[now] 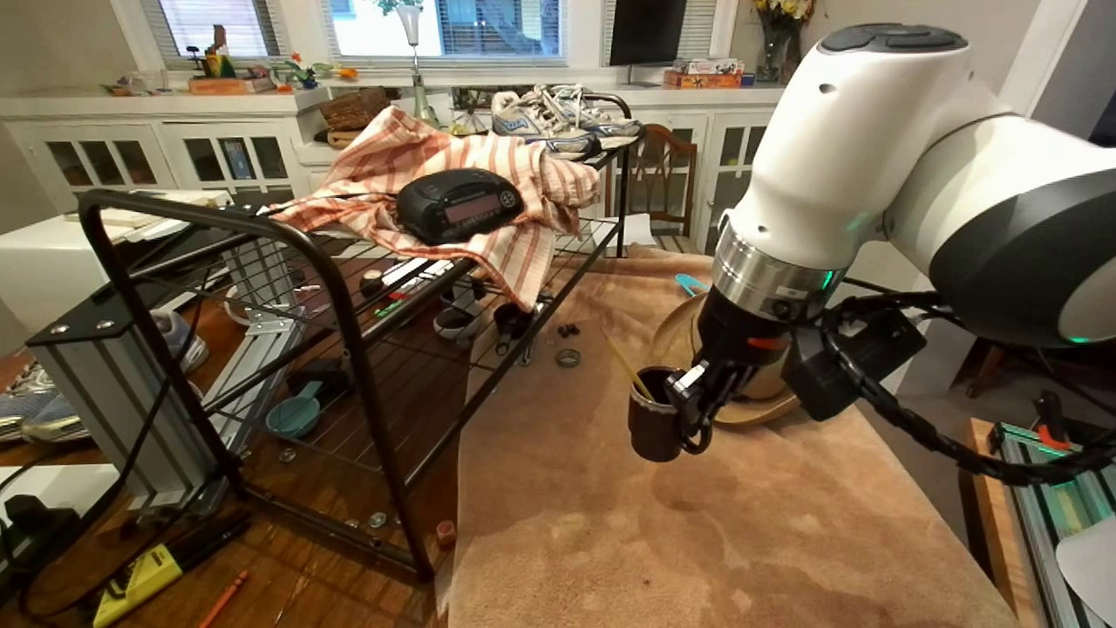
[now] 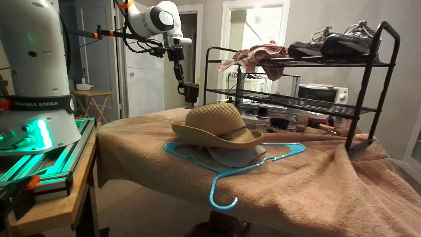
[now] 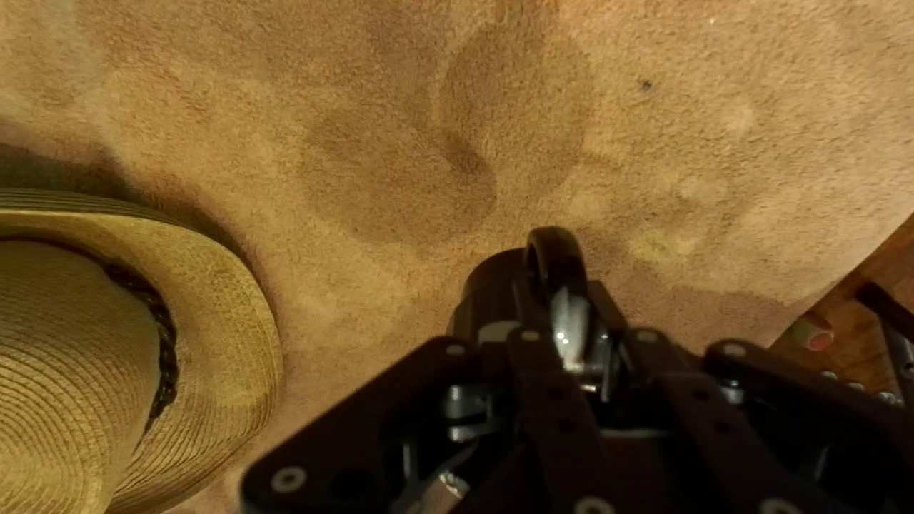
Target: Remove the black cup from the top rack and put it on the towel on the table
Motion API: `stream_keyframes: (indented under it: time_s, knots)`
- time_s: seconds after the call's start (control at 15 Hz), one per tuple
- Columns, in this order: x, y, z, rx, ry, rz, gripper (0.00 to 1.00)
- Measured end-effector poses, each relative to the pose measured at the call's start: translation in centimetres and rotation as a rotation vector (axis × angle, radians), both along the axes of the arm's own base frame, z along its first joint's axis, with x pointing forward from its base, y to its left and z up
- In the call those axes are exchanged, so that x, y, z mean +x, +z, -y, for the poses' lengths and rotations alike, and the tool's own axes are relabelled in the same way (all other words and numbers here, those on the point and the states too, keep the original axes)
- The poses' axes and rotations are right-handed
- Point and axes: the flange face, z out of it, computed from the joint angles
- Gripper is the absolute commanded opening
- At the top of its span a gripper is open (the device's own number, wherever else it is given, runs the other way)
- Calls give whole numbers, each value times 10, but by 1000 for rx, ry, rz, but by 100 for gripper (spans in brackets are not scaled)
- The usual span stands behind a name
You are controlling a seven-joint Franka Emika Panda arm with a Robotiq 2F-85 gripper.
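Observation:
The black cup (image 1: 654, 429) is upright in the air above the tan towel (image 1: 610, 541), with a yellow pencil (image 1: 624, 359) sticking out of it. My gripper (image 1: 695, 410) is shut on the cup's side handle. The cup (image 2: 191, 93) and gripper (image 2: 181, 85) also show in an exterior view, apart from the towel (image 2: 148, 141). In the wrist view the fingers (image 3: 560, 307) flank the handle, the cup body (image 3: 493, 285) is partly hidden behind the left finger, and the towel (image 3: 357, 143) lies below. The top rack (image 2: 322, 60) is apart from the cup.
A straw hat (image 2: 213, 125) lies on the towel near the cup, also in the wrist view (image 3: 71, 357). A blue hanger (image 2: 227, 171) lies beside it. A striped cloth (image 1: 545, 187), a black clock (image 1: 458, 205) and shoes (image 1: 558, 118) are on the top rack. A small ring (image 1: 568, 358) lies on the towel.

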Motion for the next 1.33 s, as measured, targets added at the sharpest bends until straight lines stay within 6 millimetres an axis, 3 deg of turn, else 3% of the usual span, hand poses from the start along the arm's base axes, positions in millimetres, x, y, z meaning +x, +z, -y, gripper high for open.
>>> stream_keyframes:
  time_s: [0.13,0.2,0.53,1.33]
  knots:
    - [0,1,1,0,-1,2,17]
    - [0,1,1,0,-1,3,4]
    - [1,-4,3,-2,-7,-10,4]
    - [15,-72,15,56,-6,-29,4]
